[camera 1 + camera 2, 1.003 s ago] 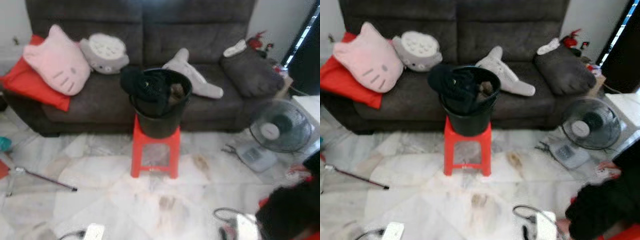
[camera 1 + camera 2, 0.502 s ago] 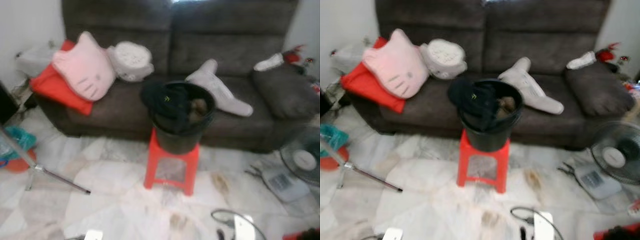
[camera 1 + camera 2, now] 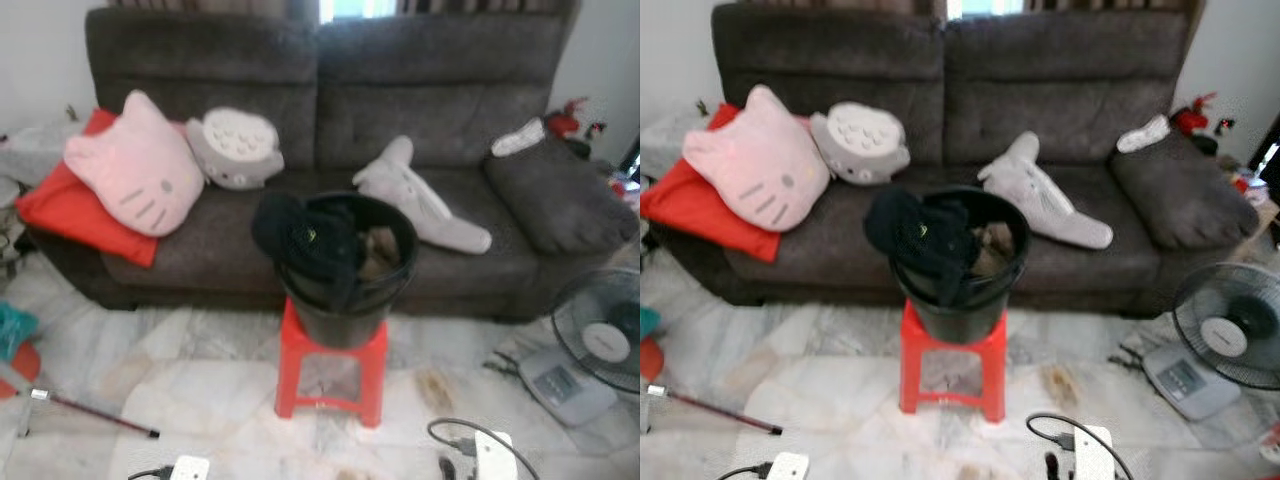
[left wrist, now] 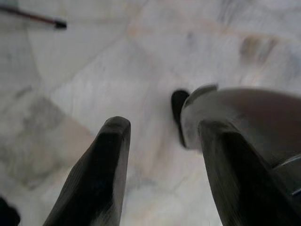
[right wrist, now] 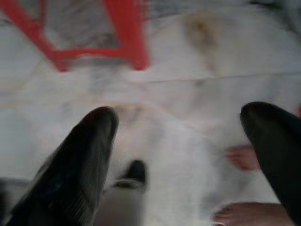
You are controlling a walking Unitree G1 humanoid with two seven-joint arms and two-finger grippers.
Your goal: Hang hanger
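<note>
— Above the pale marble floor (image 4: 94,70), near the red plastic stool (image 3: 332,372), what are the arms doing?

— Both hang low. The left gripper (image 4: 162,141) has its fingers spread with nothing between them; the right gripper (image 5: 183,136) gapes too, empty, with a person's bare toes (image 5: 244,157) below it.

— And the hanger?

— I can't find one. On the stool sits a black plastic bucket (image 3: 345,300) with dark clothing (image 3: 300,235) draped over its rim, before the grey fabric sofa (image 3: 330,100). Judging by that, nothing is picked up or hung yet.

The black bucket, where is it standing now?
The black bucket stands on the red stool, centre of the left eye view, before the grey sofa.
</note>
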